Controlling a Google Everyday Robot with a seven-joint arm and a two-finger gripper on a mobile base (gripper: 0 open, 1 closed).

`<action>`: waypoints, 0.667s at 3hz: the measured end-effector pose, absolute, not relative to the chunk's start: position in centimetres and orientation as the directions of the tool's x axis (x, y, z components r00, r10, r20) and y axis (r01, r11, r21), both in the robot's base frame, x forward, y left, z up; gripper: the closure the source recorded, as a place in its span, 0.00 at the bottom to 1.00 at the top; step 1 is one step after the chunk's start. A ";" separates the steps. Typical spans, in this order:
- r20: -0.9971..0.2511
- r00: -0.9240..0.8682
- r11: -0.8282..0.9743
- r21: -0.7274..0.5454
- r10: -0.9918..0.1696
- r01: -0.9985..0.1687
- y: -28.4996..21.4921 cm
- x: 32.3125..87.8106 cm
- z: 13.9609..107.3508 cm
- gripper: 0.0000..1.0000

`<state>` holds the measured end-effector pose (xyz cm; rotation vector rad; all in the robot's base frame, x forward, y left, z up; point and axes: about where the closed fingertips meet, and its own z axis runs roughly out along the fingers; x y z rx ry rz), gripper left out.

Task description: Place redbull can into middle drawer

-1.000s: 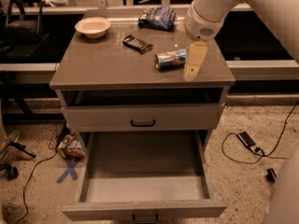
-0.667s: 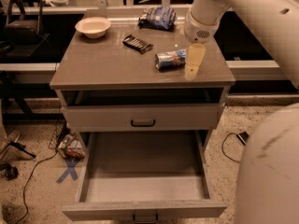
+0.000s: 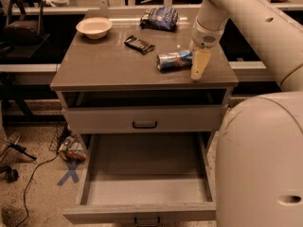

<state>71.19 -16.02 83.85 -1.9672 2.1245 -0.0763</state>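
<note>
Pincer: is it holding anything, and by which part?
Nothing yet. The pincer is at the right end of the redbull can, which lies on its side on the cabinet top.

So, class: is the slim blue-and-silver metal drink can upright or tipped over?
Tipped over: the slim blue-and-silver redbull can lies lengthways on the grey cabinet top, with the cream gripper at one end of it.

Smooth cream arm (image 3: 246, 14) — yellowish gripper (image 3: 195, 66) by the redbull can (image 3: 171, 61)

Cabinet top (image 3: 109, 67), bowl (image 3: 93, 27), black packet (image 3: 139, 44), snack bag (image 3: 159, 18), redbull can (image 3: 173, 60), gripper (image 3: 196, 64) beside
</note>
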 end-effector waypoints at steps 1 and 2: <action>-0.135 -0.065 0.090 -0.188 -0.989 -0.978 -16.0 71.7 83.4 0.50; -0.133 -0.062 0.085 -0.179 -0.989 -0.980 -15.5 72.1 83.6 0.81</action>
